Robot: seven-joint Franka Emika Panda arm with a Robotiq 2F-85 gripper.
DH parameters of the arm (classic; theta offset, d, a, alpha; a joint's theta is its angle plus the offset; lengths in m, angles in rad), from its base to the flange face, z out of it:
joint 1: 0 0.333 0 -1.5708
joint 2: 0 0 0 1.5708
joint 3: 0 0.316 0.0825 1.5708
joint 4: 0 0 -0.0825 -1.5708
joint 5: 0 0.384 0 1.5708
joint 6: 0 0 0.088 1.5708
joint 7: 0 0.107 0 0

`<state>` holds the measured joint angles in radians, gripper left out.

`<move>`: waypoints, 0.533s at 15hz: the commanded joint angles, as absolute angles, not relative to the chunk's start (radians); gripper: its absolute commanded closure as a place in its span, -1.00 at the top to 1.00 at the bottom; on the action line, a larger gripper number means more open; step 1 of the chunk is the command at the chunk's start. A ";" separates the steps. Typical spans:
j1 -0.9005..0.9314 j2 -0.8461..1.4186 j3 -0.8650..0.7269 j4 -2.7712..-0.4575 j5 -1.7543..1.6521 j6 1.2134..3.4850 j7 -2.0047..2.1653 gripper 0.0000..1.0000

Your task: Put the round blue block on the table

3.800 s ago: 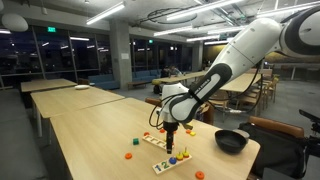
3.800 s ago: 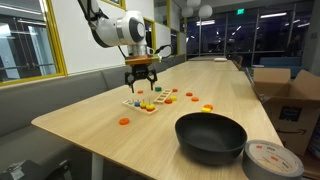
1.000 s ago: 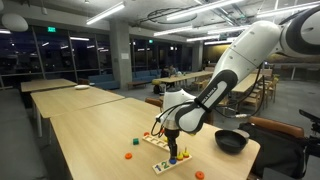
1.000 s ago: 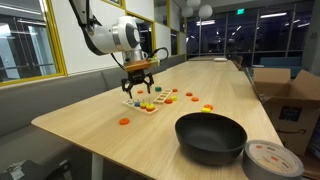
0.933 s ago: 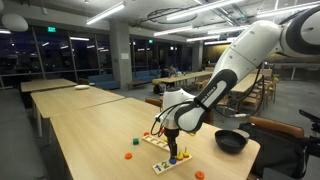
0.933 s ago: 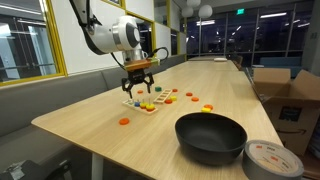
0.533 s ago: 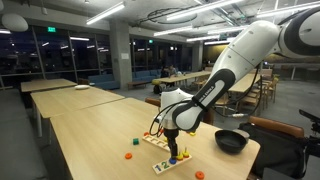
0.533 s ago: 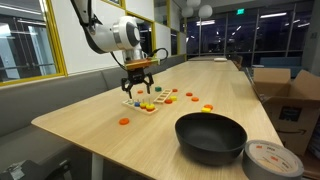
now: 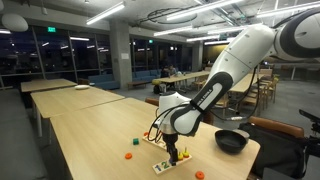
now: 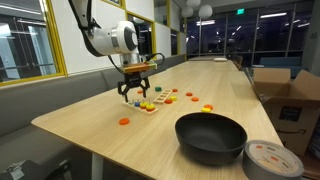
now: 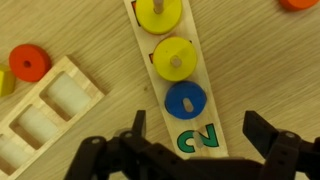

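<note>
In the wrist view the round blue block (image 11: 185, 100) sits on a peg of a narrow wooden strip board (image 11: 214, 122), just above a green "2". Two yellow rings (image 11: 173, 58) sit on the pegs beyond it. My gripper (image 11: 200, 132) is open and empty, and its dark fingers (image 11: 264, 135) stand either side of the board just short of the blue block. In both exterior views the gripper (image 9: 172, 153) (image 10: 134, 93) hangs low over the toy boards on the pale wood table (image 10: 110, 135). The blue block is small but visible in the second of them.
A second wooden board with rectangular slots (image 11: 40, 115) lies beside the strip, with an orange ring (image 11: 30, 63) by it. Loose orange pieces (image 10: 124, 121) (image 9: 128, 154) lie on the table. A black bowl (image 10: 210, 137) and a tape roll (image 10: 272, 160) stand at the near end.
My gripper has come down a little closer to the boards and shifted slightly along them. It stays open and empty. The pieces have not moved.
</note>
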<state>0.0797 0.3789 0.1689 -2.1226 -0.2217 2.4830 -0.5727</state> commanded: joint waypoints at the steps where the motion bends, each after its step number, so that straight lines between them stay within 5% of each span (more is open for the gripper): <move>1: 0.061 0.399 0.188 -2.100 -0.194 2.474 -0.609 1.00; 8: 0.046 0.417 0.189 -2.096 -0.169 2.469 -0.616 1.00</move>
